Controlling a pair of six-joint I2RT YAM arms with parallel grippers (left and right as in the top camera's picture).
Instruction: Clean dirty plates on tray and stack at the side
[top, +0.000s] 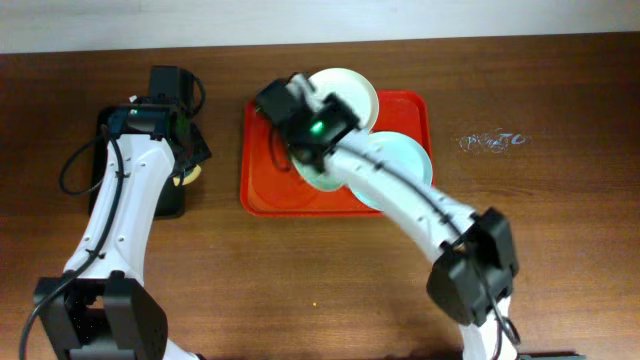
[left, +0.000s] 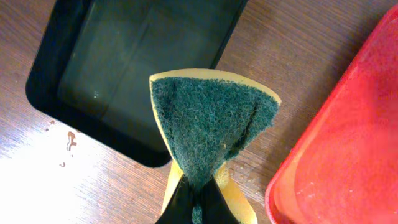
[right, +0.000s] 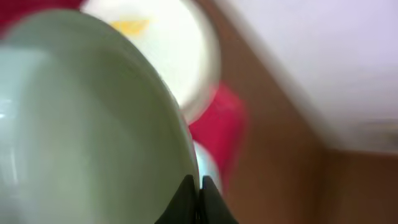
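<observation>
We have both hands loaded, so we judge the plate is about to be set down. Our left hand (left: 194, 202) is clamped on the folded sponge (left: 211, 124), green scouring face out, hanging over the counter (left: 298, 56) between the black tray (left: 124, 62) and the red tray (left: 348, 162). Our right hand (right: 198, 198) pinches the rim of a pale blue-green plate (right: 81, 137) over the red tray. The cream plate (top: 350, 88), yellow-smeared, and a second blue-green plate (top: 412, 152) lie on that tray. Next, the right hand must open and let the plate go.
</observation>
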